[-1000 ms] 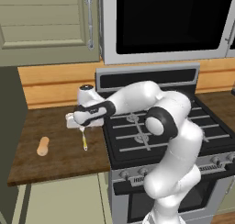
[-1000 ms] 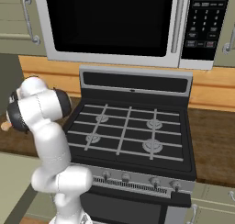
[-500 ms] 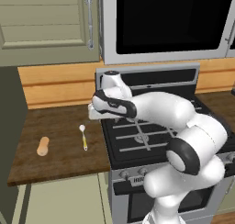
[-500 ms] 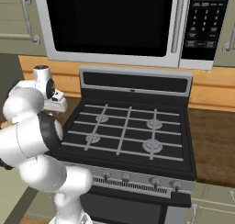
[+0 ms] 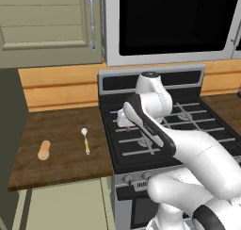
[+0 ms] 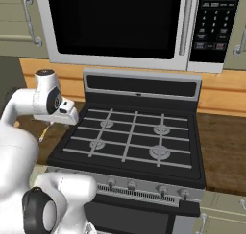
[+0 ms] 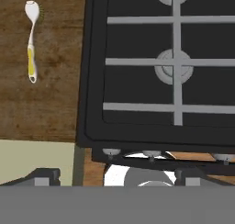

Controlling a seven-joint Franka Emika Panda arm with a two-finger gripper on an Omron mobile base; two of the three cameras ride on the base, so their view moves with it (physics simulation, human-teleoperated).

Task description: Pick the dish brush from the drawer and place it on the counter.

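- Gripper [image 7: 114,179]: jaws spread wide, nothing between them; in the hand view the two dark finger tips [image 7: 43,176] stand far apart at the bottom, looking straight down past the stove's front edge
- Gripper, left base view [image 5: 123,119]: hangs above the left front part of the stove, just inside the stove's left edge, clear of the counter
- Gripper, right base view [image 6: 67,114]: hangs over the stove's left edge, above the grates
- Stove [image 5: 123,151]: black gas top with grey grates, butting against the right edge of the counter; a row of knobs [image 6: 131,185] runs along its front panel
- Counter [image 5: 61,153]: dark brown wood-grain slab left of the stove, backed by a lighter orange wood backsplash [image 5: 56,87]
- Dish brush [image 5: 85,139]: lies flat on the counter near its right edge, beside the stove but not touching it; white head toward the backsplash, yellow handle toward the counter's front edge; seen in the hand view [image 7: 31,40] apart from the gripper
- Tan cylinder [image 5: 44,150]: lies on the counter toward its left edge, well apart from the dish brush
- Upper cabinet door [image 5: 47,26]: pale green, with a silver bar handle, above the counter's rear edge
- Microwave [image 6: 120,22]: mounted above the stove, dark window
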